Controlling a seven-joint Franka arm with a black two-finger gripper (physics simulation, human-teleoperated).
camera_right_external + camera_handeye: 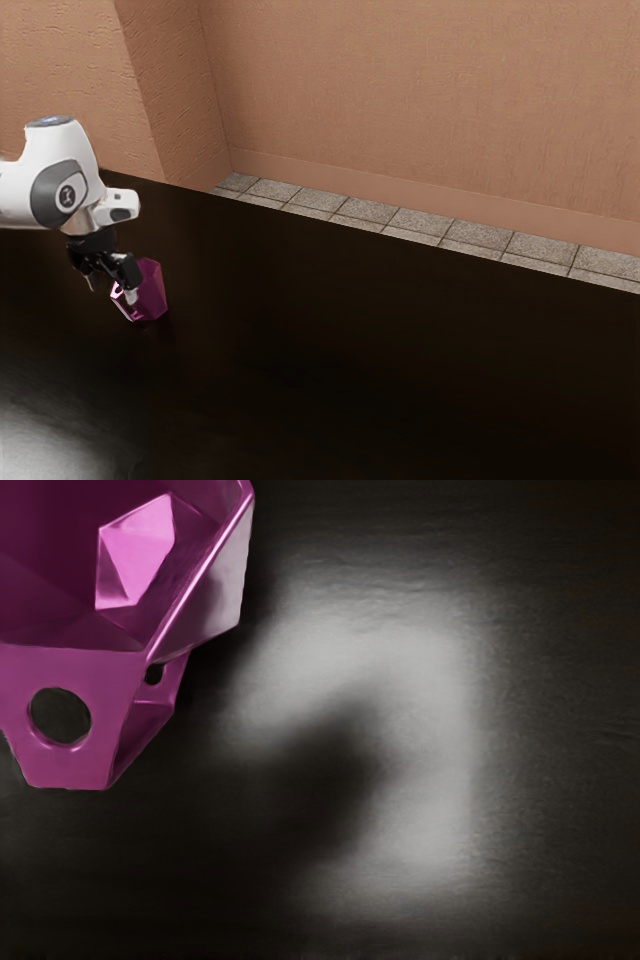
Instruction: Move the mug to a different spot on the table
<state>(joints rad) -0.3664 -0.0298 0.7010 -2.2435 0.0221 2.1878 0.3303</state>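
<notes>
A magenta, angular mug (146, 291) stands on the dark table (380, 340) near the exterior view's left, its handle (123, 298) turned toward the arm. My gripper (108, 279) hangs just to the left of the mug, at about the height of its upper half, and its right-hand finger is close to the rim. The fingers stand apart with nothing held between them. In the wrist view the mug (120, 610) lies off to one side of the hand, with its open mouth and pierced handle (65, 720) visible.
The glossy dark tabletop stretches far to the exterior view's right and front. A strip of grey tiles (420, 222) runs along the far edge under terracotta walls (430, 90). A wall corner (170, 90) juts out behind the arm.
</notes>
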